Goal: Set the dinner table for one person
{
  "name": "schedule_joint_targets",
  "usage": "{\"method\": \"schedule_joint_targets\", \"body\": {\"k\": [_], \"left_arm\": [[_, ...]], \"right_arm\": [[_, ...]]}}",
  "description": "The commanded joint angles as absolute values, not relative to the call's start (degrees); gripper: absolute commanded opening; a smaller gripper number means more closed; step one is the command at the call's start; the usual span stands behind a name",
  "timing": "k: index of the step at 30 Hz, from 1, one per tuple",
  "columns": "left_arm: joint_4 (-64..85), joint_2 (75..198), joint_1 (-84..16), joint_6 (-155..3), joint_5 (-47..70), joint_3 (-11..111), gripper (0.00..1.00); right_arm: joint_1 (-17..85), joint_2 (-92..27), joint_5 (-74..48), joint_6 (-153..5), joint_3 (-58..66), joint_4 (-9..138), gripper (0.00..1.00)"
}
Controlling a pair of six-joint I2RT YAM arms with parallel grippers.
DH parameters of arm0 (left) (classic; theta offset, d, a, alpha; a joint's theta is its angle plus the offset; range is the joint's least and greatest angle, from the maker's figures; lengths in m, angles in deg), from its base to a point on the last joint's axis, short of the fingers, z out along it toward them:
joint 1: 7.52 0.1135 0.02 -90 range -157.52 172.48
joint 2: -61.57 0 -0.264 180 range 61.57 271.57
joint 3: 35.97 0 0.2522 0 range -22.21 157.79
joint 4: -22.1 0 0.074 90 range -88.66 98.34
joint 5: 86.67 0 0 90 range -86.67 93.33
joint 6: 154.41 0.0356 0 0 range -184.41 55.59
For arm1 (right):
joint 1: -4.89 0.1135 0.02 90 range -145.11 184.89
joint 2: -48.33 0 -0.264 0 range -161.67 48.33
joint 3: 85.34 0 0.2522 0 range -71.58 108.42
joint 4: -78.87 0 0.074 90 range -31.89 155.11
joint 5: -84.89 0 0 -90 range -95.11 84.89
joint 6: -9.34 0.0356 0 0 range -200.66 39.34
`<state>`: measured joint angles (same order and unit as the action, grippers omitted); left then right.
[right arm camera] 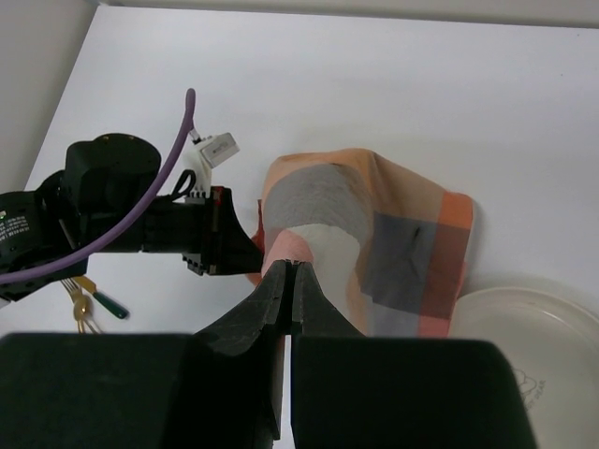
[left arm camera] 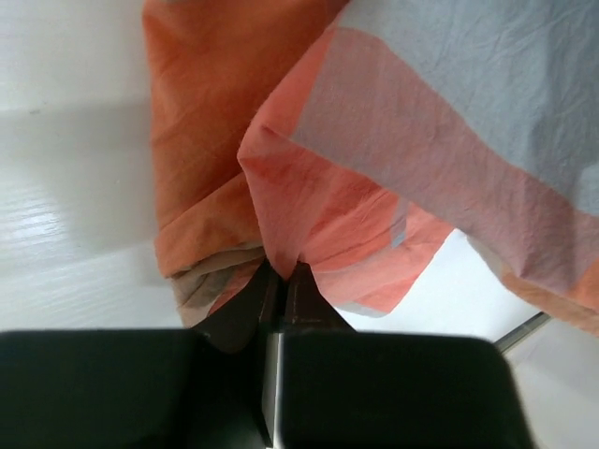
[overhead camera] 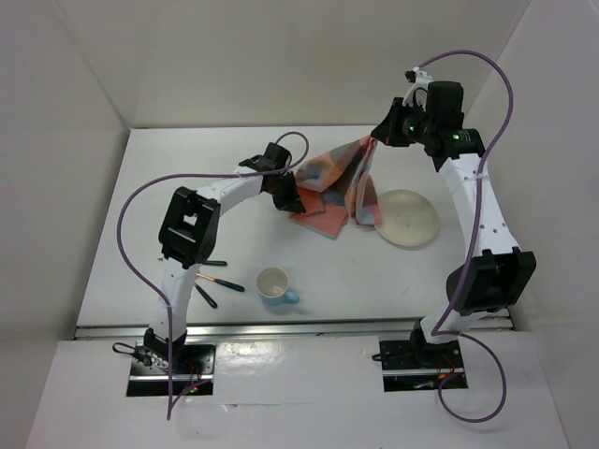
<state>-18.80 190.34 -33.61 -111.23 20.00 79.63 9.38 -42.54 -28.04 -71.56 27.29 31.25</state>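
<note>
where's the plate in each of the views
top external: the plate lies right of centre, just right of the lifted checked cloth.
left wrist: not in it; the checked cloth fills most of the picture.
right wrist: the plate is in the bottom right corner, cut by the edge, right of the checked cloth.
shared landmark: the checked cloth, seen in all three.

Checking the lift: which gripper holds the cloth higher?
The right gripper: it pinches the cloth high above the table; the left gripper grips it low.
</note>
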Motion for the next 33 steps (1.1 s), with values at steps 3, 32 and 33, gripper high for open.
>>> {"method": "schedule_joint_targets", "body": {"k": [3, 32, 33], "left_arm": [[-21.98, 185.42, -33.89, -110.38, 18.90, 82.73, 0.00], [-35.51, 155.87, -5.68, -97.28, 18.80, 103.64, 0.00], [-35.00, 157.97, -5.68, -97.28, 19.50, 104.26, 0.00]], "right_arm": [[8.93, -39.74, -27.70, -71.43, 27.12, 31.10, 0.00], [5.94, -39.01, -31.03, -69.32, 43.64, 28.88, 0.00], [5.94, -40.34, -32.16, -69.32, 44.43, 29.86, 0.00]]}}
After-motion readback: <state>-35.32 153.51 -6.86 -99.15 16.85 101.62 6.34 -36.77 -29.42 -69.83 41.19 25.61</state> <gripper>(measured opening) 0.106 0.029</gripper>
